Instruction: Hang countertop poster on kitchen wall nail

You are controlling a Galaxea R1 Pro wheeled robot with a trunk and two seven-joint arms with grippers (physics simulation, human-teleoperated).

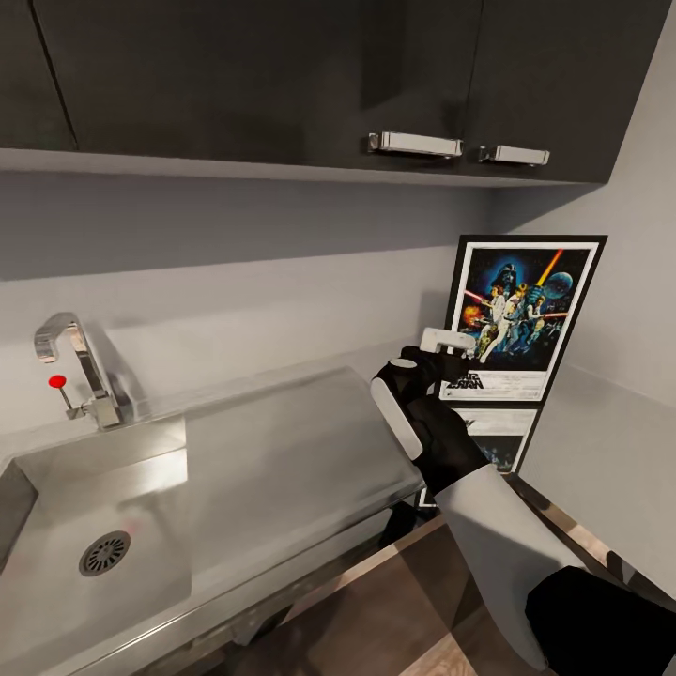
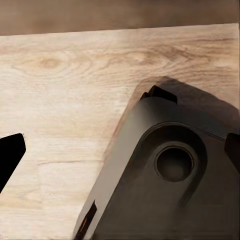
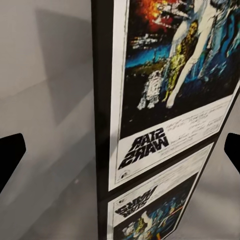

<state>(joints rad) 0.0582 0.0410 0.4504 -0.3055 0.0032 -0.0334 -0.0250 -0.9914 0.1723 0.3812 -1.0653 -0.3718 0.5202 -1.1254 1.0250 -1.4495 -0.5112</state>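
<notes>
- The kitchen countertop (image 1: 282,451) ran grey and steel beneath you, with the sink (image 1: 84,535) and tap (image 1: 75,361) at the left and dark wall cabinets (image 1: 282,75) overhead.
- The poster (image 1: 522,314) stood upright at the far right end of the worktop, leaning in the corner against the pale wall, its picture mirrored in the steel below.
- Your right gripper (image 1: 449,345) sat just in front of the poster's lower left edge; in the right wrist view its fingertips (image 3: 11,157) stood wide apart, holding nothing, with the frame between them.
- Your left gripper's fingertip (image 2: 10,156) showed over wooden floor (image 2: 60,100); I could not tell how its jaws stood.
- The risk, as I judged it: closing on that thin frame edge off-centre could have tipped the poster flat or slid it along the slick steel.
</notes>
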